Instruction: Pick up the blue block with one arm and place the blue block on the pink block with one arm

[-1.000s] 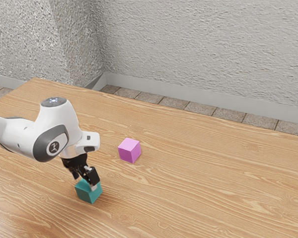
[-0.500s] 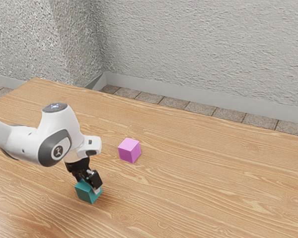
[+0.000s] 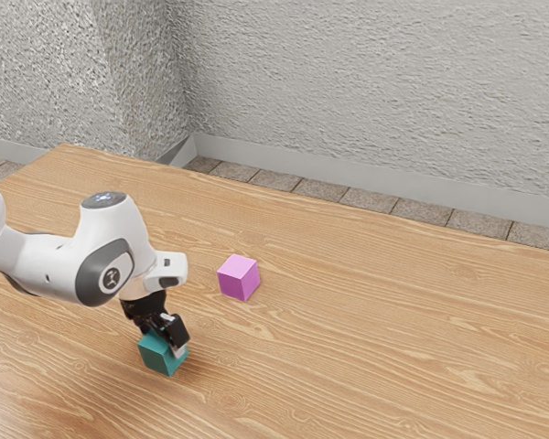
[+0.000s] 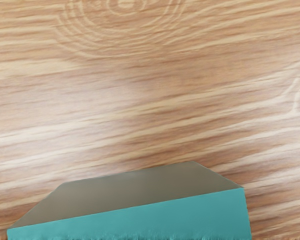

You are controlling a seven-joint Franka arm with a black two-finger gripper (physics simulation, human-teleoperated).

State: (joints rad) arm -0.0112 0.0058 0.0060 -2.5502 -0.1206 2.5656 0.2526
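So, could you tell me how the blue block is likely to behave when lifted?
The blue block looks like a rigid, flat-faced cube, so it should probably keep its shape and not roll. Its faces look smooth, so it might slip in a light grip. The pink block seems similar in size, so an off-centre placement could tip.

Nothing could be read as words, numbers or a brand name. The one sign was a small white emblem (image 3: 113, 272) on the round grey joint cap (image 3: 99, 278) of the white arm (image 3: 37, 261). It sat just above the hand (image 3: 164, 337), toward the exterior view's left of it. The emblem was too small to make out as letters.
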